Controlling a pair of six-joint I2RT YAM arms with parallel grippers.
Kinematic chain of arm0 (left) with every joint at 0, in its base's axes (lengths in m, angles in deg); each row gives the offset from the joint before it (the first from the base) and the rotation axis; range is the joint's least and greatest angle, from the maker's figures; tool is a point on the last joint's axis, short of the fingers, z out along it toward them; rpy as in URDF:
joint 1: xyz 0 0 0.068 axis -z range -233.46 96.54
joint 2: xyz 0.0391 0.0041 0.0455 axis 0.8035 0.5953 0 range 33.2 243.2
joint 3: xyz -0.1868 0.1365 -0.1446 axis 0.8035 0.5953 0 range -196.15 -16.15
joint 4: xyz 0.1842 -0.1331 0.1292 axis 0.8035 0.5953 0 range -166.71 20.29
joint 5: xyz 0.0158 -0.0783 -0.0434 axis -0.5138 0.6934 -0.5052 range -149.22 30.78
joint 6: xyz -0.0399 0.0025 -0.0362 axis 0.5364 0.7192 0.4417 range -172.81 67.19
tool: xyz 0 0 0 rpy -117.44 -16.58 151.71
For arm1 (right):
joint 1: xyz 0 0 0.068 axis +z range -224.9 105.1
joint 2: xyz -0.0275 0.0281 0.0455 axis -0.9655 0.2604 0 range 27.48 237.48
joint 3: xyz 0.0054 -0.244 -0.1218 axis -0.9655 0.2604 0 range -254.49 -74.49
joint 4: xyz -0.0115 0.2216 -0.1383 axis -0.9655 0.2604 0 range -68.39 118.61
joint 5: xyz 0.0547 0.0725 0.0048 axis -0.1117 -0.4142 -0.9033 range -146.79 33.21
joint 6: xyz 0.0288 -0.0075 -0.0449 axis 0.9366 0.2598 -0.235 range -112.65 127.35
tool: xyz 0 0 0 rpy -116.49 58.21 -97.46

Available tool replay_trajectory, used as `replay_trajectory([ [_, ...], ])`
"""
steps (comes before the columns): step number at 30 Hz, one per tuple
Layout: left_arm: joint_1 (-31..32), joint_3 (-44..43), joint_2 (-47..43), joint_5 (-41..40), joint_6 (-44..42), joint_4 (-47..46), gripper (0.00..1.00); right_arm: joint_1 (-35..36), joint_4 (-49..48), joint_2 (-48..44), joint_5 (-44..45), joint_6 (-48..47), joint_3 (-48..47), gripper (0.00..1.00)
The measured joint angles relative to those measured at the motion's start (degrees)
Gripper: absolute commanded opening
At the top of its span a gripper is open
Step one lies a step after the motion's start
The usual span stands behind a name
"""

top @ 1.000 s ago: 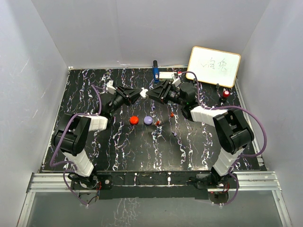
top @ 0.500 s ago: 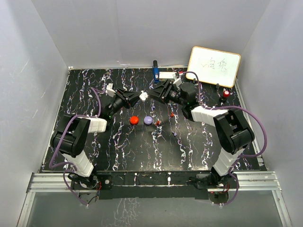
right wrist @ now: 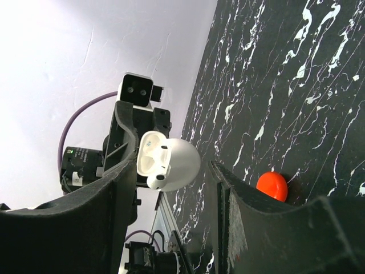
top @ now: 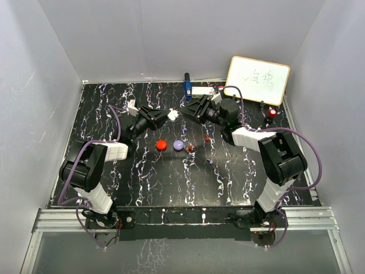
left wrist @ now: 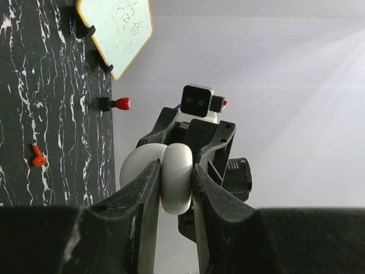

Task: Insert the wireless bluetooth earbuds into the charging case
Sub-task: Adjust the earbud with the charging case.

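White charging case (left wrist: 180,191) open, pinched in left hand (left wrist: 174,167); right hand (right wrist: 171,171) spread wide, empty.

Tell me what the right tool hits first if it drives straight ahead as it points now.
Most likely the white charging case clamped in the left tool: it lies dead ahead of the right tool, framed by its fingers. Gap unclear.

I log the table (top: 108,171) as black, veined white and lilac. Charging case (left wrist: 178,177): glossy white. Red puck (top: 161,145), pale purple puck (top: 178,145). Whiteboard (top: 258,80): white, tan frame, dark scribble. One earbud (left wrist: 37,157) reads orange-red. Arm cable (right wrist: 85,105): purple.
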Motion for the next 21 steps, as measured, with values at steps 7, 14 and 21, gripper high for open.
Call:
replay_trajectory([
  [7,0.0,-0.2,-0.5,0.0,0.0,0.1,0.0,-0.2,2.2,0.0,0.2,-1.3,0.0,0.5],
  [14,0.0,-1.3,-0.5,0.0,0.1,0.0,0.0,-0.2,4.0,0.3,0.2,-2.6,-0.2,0.49],
  [21,0.0,-1.5,-0.5,0.0,0.1,0.0,0.0,-0.2,4.5,1.4,0.2,-2.8,-0.5,0.5],
])
